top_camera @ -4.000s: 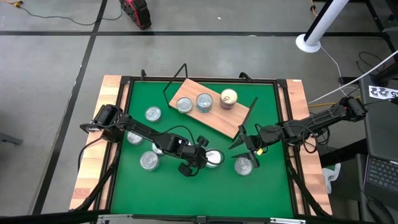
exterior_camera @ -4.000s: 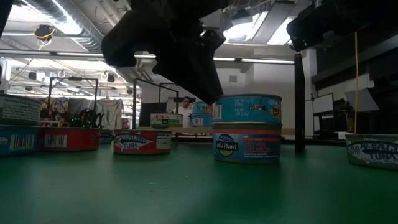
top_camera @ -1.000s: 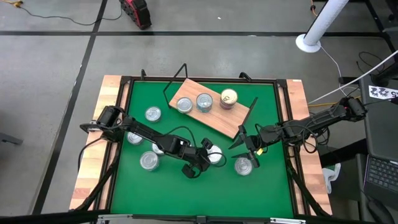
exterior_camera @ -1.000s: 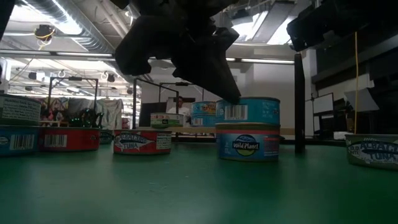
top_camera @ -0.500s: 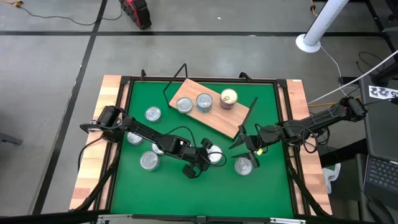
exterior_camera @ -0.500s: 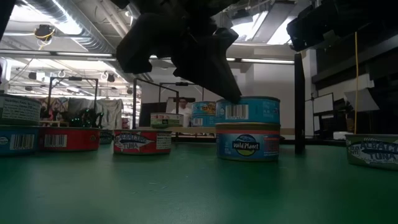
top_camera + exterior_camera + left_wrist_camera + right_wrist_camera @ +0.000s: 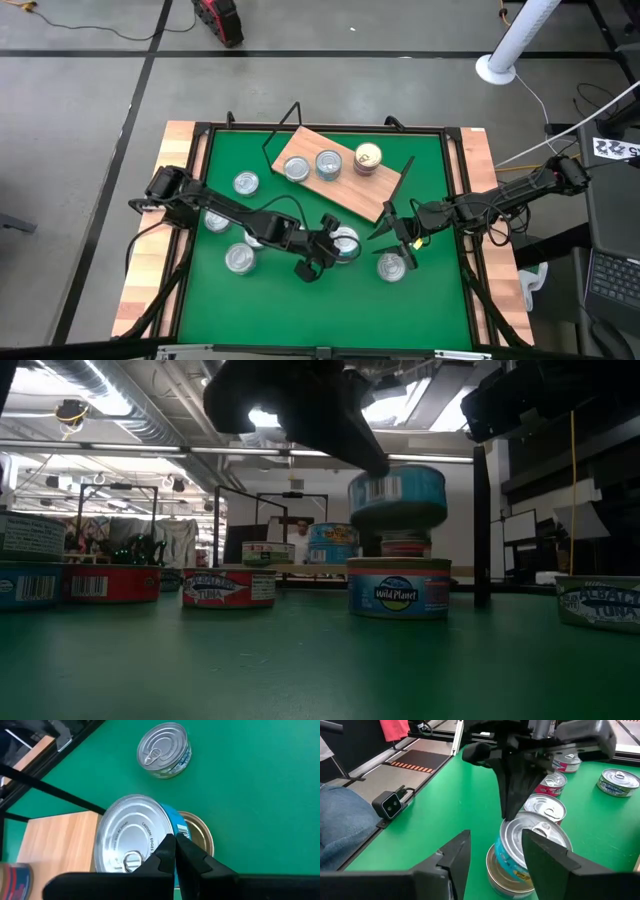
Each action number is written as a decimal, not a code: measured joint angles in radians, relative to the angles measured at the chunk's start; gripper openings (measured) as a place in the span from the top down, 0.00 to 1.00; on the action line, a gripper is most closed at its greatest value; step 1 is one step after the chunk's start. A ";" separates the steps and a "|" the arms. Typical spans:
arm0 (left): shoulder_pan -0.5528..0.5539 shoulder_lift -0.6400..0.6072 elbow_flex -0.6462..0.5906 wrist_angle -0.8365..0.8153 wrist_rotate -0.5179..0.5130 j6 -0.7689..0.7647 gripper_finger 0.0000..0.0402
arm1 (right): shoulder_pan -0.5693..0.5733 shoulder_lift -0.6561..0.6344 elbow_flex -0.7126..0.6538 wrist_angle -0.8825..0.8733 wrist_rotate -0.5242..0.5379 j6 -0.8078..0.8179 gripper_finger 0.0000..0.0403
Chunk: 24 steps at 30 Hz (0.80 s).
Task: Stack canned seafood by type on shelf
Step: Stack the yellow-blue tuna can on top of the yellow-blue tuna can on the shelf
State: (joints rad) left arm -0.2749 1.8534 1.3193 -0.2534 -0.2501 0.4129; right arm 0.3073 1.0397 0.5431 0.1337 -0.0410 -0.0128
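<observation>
Two arms reached in over the green table (image 7: pixel 290 300), and between them lay the whole question of the next move. The shelf (image 7: pixel 340 195), a light wooden board on black wire ends, sat slantwise toward the far side of the mat with three tins on it, the gold-topped tin (image 7: pixel 368 156) at its right end. Its near long edge ran just beyond where the work was going on, so from where I stood the board lay up and slightly right of the carrying arm.

The left gripper (image 7: pixel 333 246) was near the middle of the table, fingers clamped on a teal-labelled tin (image 7: pixel 398 496), the pinch taken at its rim as the left wrist view showed (image 7: pixel 131 836). That tin hung tilted and clear of the table, directly above a gold-lidded tin (image 7: pixel 200 836) with a Wild Planet label (image 7: pixel 398 588) resting on the mat; the two were apart, not touching. To my eye the lift was just under way, and the carry would have to go toward the far side of the table, to the board's near edge.

The right gripper (image 7: pixel 402 243) waited just beside this, fingers spread (image 7: pixel 547 851) and holding nothing, with a loose tin (image 7: pixel 391 267) on its near side.

Other tins (image 7: pixel 240 259) lay scattered along the left half of the mat, well apart from the shelf.
</observation>
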 joint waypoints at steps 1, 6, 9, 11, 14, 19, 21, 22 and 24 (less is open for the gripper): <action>0.002 0.000 0.000 0.001 0.000 0.000 1.00 | 0.000 0.000 0.000 0.001 0.000 0.000 0.56; 0.017 0.000 0.000 0.003 -0.003 0.001 1.00 | 0.000 0.000 0.000 0.013 0.000 0.000 0.56; 0.027 -0.005 0.000 -0.003 -0.004 0.009 1.00 | 0.000 0.000 0.000 0.043 0.000 0.000 0.56; 0.035 -0.017 0.000 -0.001 -0.006 0.011 1.00 | 0.000 0.000 0.000 0.051 0.000 0.000 0.56; 0.048 -0.044 0.000 -0.001 -0.012 0.012 1.00 | 0.000 -0.002 0.000 0.052 0.000 0.000 0.56; 0.074 -0.091 0.000 -0.011 -0.038 0.014 1.00 | 0.000 -0.002 0.000 0.052 0.000 0.000 0.56; 0.088 -0.112 0.000 -0.030 -0.048 0.027 1.00 | 0.000 -0.002 0.000 0.052 0.000 0.000 0.56; 0.097 -0.121 0.000 -0.041 -0.050 0.034 1.00 | 0.000 -0.002 0.000 0.052 0.000 0.000 0.56; 0.114 -0.137 0.000 -0.060 -0.052 0.039 1.00 | 0.000 -0.002 0.000 0.052 0.000 0.000 0.56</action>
State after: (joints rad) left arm -0.1609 1.7162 1.3193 -0.3132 -0.3021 0.4519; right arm 0.3073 1.0378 0.5434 0.1856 -0.0410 -0.0132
